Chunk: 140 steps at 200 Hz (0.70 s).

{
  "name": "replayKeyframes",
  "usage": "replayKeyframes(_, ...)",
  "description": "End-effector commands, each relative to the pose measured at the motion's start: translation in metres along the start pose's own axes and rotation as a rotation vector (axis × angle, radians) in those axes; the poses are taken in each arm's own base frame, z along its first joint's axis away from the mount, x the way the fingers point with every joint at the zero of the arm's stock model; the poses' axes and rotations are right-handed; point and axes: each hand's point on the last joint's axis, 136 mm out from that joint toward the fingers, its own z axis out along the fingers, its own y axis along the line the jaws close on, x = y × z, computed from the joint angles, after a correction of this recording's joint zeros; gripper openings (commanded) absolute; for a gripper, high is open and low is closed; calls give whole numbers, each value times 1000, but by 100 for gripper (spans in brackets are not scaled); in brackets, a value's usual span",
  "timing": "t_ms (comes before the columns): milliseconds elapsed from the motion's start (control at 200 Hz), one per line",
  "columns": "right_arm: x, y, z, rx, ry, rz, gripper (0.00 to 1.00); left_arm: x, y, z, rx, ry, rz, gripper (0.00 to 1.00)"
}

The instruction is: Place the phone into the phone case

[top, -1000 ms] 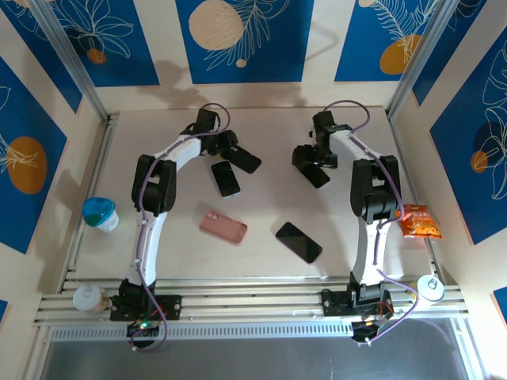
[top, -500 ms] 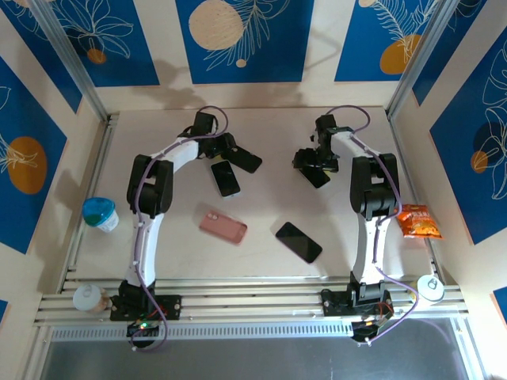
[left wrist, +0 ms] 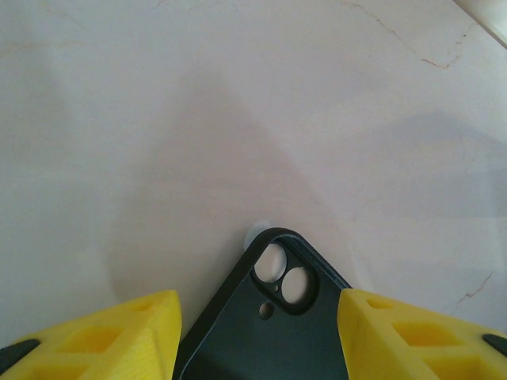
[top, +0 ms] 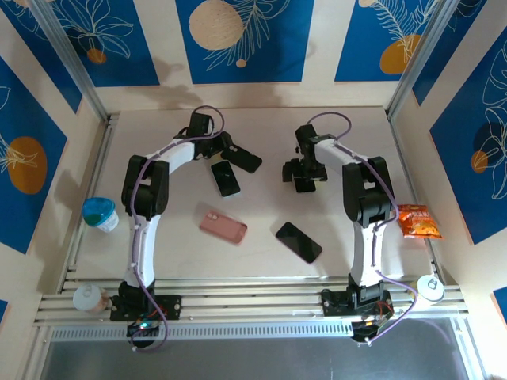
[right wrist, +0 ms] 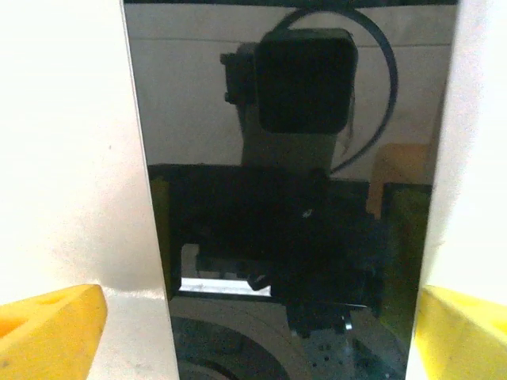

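A robotics lab cell is indicated; a pale bench [top: 261, 198] is enclosed by walls clad in blue leaf-printed panels [top: 238, 39]; a left arm [top: 141, 229] and a right arm [top: 366, 202] are bolted to aluminium rails [top: 253, 299] along the lower edge of the frame.

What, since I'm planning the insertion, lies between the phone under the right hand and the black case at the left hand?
Nothing visible: bare table separates the phone from the black case. A second phone lies beside the case, off that line.

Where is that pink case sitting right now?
In the top view, the pink case lies flat on the table, left of centre, between the left arm and a black phone.
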Motion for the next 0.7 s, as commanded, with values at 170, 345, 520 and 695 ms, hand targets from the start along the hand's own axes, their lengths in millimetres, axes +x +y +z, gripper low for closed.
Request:
replayKeyframes(170,1,-14,18,116,62,-17,81,-18,-14,-31,26,-59,21,56)
replayKeyframes(345,5,-17,21,148,81,-40,58,-14,-17,-52,25,-77,30,56)
replayKeyframes(520,2,-16,0,124,27,-35,52,7,-32,-76,51,-54,58,56)
replayKeyframes(695,-2,3,-42,11,-46,-41,52,60,-72,-77,140,58,110,56)
